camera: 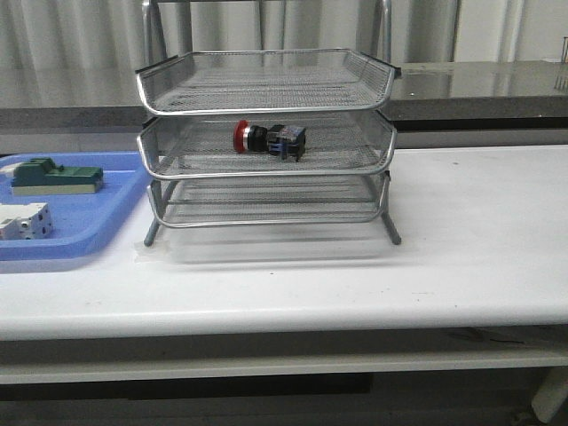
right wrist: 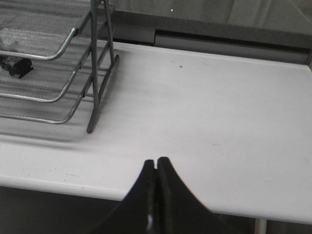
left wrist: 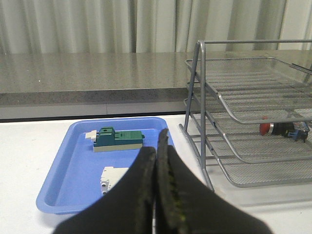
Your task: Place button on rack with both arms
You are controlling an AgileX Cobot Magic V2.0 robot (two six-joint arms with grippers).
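Observation:
The button (camera: 269,138), with red cap, black body and blue rear block, lies on its side in the middle tier of the silver wire-mesh rack (camera: 266,169). It also shows in the left wrist view (left wrist: 282,129) and partly in the right wrist view (right wrist: 17,66). The rack stands at the middle of the white table and shows in both wrist views (left wrist: 234,114) (right wrist: 95,73). My left gripper (left wrist: 157,146) is shut and empty, over the table's left part near the blue tray. My right gripper (right wrist: 156,163) is shut and empty near the table's front edge. Neither gripper shows in the front view.
A flat blue tray (camera: 106,217) lies left of the rack and holds a green-and-grey block (camera: 55,176) and a white terminal block (camera: 25,220). A grey counter (camera: 479,84) runs behind the table. The table's front edge (right wrist: 58,183) is close to my right gripper.

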